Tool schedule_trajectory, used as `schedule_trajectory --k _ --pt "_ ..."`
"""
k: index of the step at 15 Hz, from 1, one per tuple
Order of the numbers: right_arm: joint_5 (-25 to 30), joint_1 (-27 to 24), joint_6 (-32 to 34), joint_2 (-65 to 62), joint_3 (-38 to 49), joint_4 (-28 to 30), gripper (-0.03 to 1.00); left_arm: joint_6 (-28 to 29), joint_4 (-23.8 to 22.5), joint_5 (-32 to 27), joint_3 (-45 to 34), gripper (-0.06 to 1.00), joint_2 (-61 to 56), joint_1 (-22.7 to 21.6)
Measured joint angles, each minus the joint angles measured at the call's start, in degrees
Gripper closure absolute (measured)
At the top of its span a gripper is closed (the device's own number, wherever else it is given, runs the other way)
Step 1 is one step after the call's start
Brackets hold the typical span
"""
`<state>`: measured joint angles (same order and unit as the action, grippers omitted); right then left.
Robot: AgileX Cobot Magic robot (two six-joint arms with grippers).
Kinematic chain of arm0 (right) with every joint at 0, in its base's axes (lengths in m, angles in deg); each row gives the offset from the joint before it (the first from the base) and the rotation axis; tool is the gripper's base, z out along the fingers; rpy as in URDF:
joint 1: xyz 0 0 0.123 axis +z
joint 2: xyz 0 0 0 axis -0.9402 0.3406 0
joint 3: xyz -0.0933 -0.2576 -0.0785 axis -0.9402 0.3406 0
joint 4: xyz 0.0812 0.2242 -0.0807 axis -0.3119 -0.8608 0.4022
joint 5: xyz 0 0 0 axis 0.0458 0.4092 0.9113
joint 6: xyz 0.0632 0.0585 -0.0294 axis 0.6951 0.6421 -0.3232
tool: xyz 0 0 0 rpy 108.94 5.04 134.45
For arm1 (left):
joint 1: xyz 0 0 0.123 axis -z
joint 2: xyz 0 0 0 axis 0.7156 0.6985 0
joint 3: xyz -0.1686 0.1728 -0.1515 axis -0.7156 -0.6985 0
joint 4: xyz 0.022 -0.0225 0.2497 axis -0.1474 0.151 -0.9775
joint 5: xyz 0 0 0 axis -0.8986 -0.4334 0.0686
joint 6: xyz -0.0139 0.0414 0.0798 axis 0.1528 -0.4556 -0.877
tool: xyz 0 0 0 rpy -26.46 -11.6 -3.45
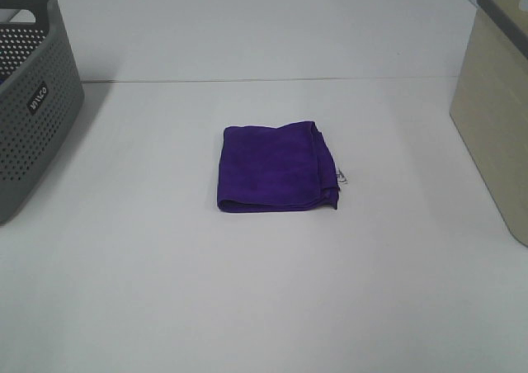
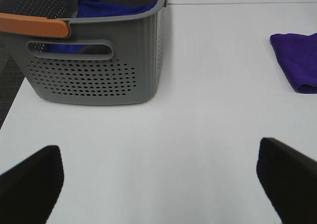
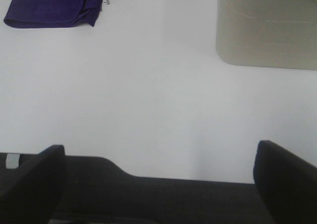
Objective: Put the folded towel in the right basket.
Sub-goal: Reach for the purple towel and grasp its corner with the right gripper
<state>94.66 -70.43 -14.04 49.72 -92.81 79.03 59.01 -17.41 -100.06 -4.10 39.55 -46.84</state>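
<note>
Grey basket (image 1: 37, 101) w/ blue cloth (image 2: 114, 8) inside stands well left of the folded towel (image 1: 276, 168); left claw (image 2: 158, 184) hangs over the desk (image 1: 247, 299), tips spread wide, released. Towel lies flat approx mid-desk, purple, white tag (image 1: 341, 177) at its right edge. Right of towel: right claw (image 3: 158, 184) also spread wide, released, & the beige right basket (image 1: 495, 125) well apart from towel.

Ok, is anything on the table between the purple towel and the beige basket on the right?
Nothing visible. The folded towel lies mid-table, and only bare white table shows between it and the right basket.
</note>
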Motion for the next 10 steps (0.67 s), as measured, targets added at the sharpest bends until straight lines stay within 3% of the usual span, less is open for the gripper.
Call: schedule_trajectory --k 5,10 --pt "-1.43 0.00 0.06 21.89 -10.31 -2.98 -0.02 0.00 0.00 0.00 0.00 -0.05 0.00 0.00" --pt "-3.21 0.00 -2.58 33.98 -13.24 -16.16 -0.02 0.00 0.00 0.00 0.00 -0.05 0.00 0.00"
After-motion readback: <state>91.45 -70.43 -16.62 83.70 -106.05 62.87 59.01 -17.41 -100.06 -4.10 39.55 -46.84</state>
